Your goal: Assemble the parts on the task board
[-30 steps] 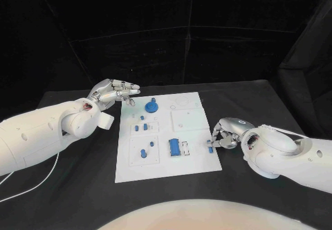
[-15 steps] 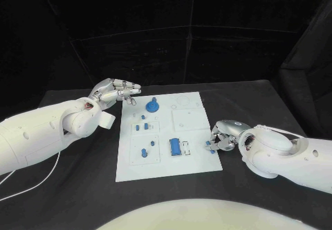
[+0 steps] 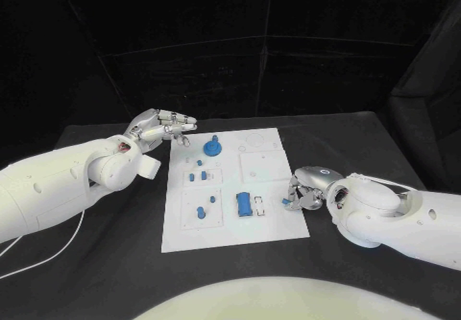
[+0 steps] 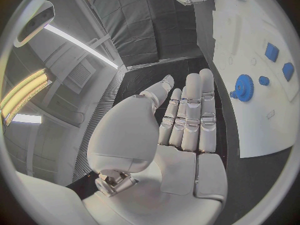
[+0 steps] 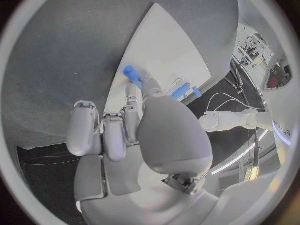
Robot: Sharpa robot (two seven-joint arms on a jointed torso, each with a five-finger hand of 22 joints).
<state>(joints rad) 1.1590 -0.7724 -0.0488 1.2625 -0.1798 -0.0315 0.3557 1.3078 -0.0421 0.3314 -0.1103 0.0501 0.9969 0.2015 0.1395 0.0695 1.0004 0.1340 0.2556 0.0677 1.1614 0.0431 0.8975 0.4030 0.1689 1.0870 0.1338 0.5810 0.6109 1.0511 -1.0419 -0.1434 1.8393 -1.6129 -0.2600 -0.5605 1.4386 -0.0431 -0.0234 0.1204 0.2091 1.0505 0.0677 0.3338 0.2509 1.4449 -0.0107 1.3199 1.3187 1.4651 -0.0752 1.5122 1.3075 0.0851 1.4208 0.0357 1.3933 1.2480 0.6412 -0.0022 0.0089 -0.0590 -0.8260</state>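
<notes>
Head view: right hand (image 3: 306,193) pinches a blue part (image 3: 287,202).

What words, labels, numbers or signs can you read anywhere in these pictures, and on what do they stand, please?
None can be read.
The task board has faint printed outlines near its blue parts, and in the left wrist view a tiny dark mark by the blue gear: too small to read.

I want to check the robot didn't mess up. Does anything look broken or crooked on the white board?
Nothing looks broken or spilled. The task board lies flat but slightly turned on the table. The blue gear stands near its far end. The right robot hand pinches a small blue part at the board's right edge; the left robot hand holds nothing.
</notes>
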